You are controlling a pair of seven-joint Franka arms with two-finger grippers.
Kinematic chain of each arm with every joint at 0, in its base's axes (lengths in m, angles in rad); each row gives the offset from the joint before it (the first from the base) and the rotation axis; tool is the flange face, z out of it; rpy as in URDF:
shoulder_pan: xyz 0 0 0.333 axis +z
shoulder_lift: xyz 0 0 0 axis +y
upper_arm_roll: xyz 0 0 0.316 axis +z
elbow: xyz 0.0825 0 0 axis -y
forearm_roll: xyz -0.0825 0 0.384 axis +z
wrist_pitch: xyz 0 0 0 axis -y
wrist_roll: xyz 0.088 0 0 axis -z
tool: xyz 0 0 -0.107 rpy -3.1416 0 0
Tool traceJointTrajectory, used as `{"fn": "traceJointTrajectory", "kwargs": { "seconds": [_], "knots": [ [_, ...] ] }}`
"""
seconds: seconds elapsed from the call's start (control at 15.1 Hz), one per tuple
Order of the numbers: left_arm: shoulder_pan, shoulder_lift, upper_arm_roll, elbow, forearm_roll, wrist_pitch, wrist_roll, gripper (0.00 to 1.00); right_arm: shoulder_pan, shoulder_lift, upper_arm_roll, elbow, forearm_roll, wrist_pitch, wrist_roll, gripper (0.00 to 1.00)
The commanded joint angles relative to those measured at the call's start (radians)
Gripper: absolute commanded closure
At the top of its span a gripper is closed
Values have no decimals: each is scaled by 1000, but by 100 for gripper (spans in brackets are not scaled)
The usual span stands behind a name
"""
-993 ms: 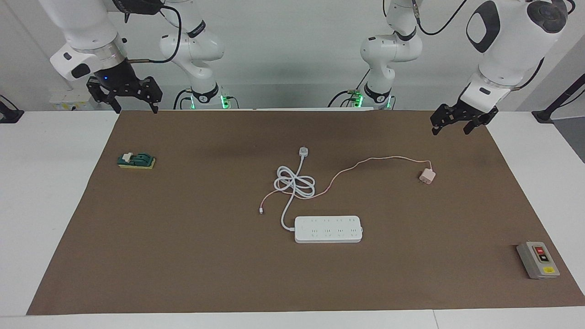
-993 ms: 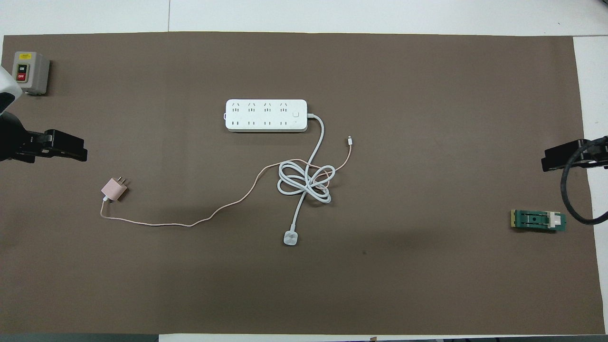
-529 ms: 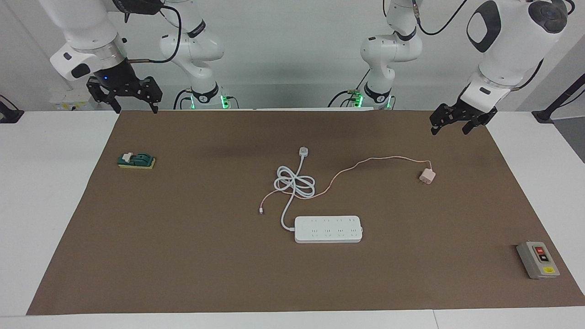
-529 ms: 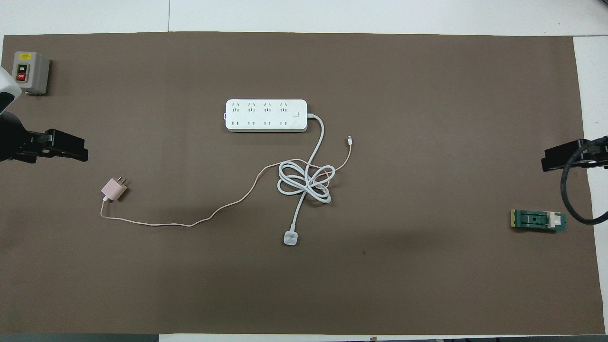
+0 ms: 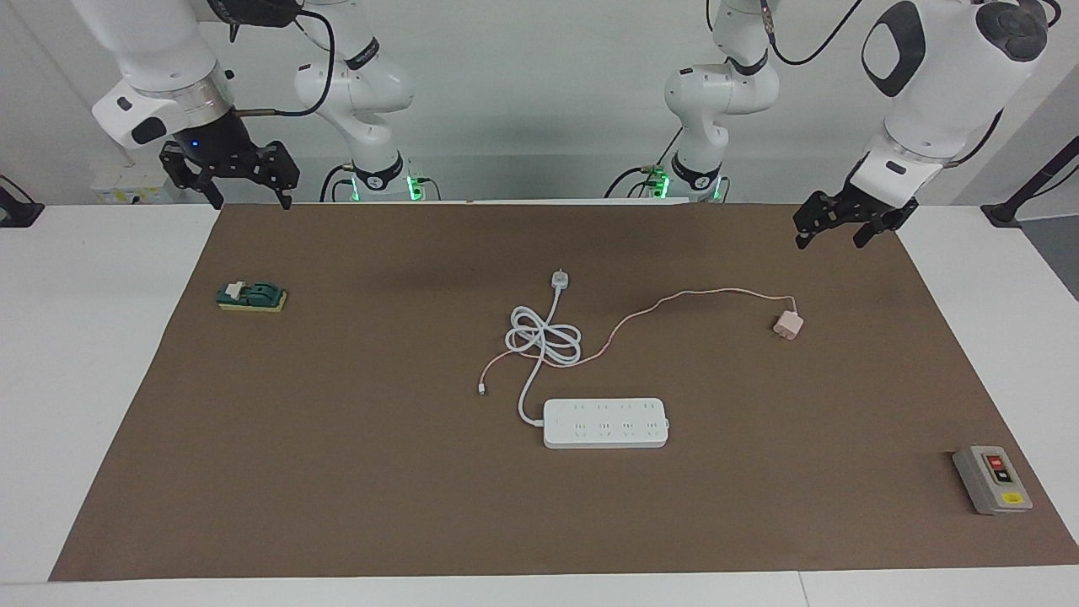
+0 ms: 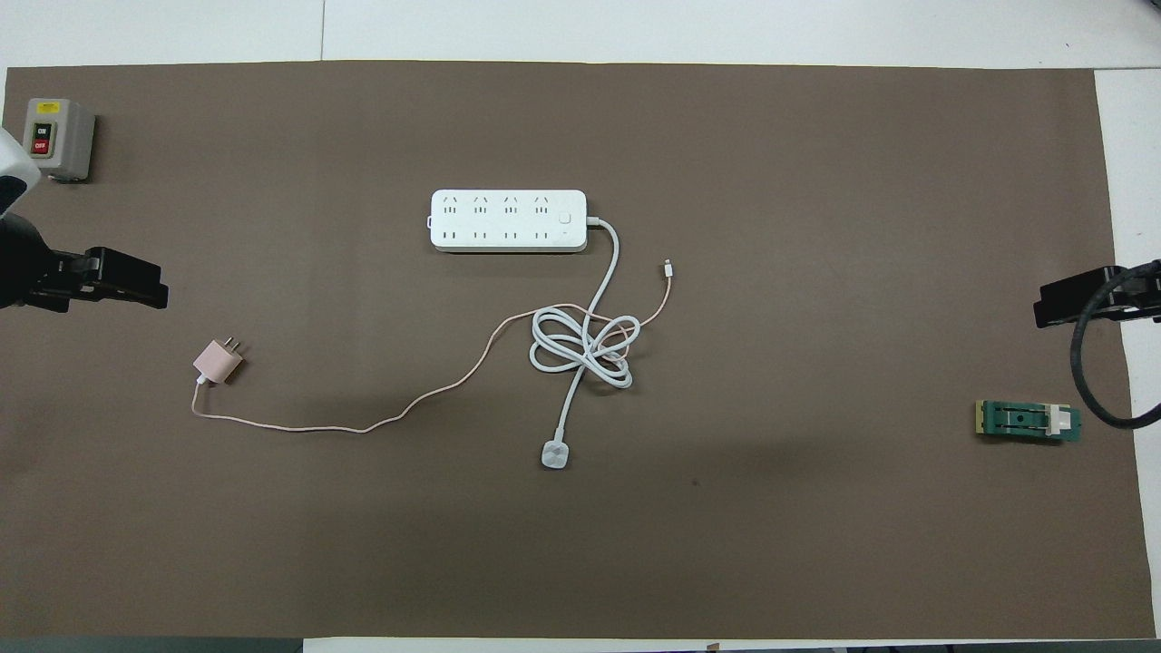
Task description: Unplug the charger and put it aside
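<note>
The charger (image 5: 789, 324), a small pale pink cube, lies on the brown mat toward the left arm's end, prongs free, apart from the white power strip (image 5: 605, 422). In the overhead view the charger (image 6: 218, 362) is nearer to the robots than the power strip (image 6: 508, 220). Its thin pink cable (image 5: 700, 295) runs to the coiled white cord (image 5: 544, 341). My left gripper (image 5: 830, 239) hangs open and empty above the mat's left side, clear of the charger. The left gripper (image 6: 136, 281) shows at the overhead view's edge. My right gripper (image 5: 253, 198) waits open at the right arm's end.
A grey switch box (image 5: 992, 479) sits at the mat's corner farthest from the robots, toward the left arm's end. A green knife switch (image 5: 251, 297) lies toward the right arm's end. The strip's white plug (image 5: 560, 279) lies loose near the mat's middle.
</note>
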Motion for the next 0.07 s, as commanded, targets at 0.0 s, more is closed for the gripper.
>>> {"fn": "traceJointTrajectory", "kwargs": {
  "seconds": [0.0],
  "knots": [
    [2,-13,3,-14,-6,1,16,0,-4,-18,3,-25,-4,18,10,0]
  ]
}}
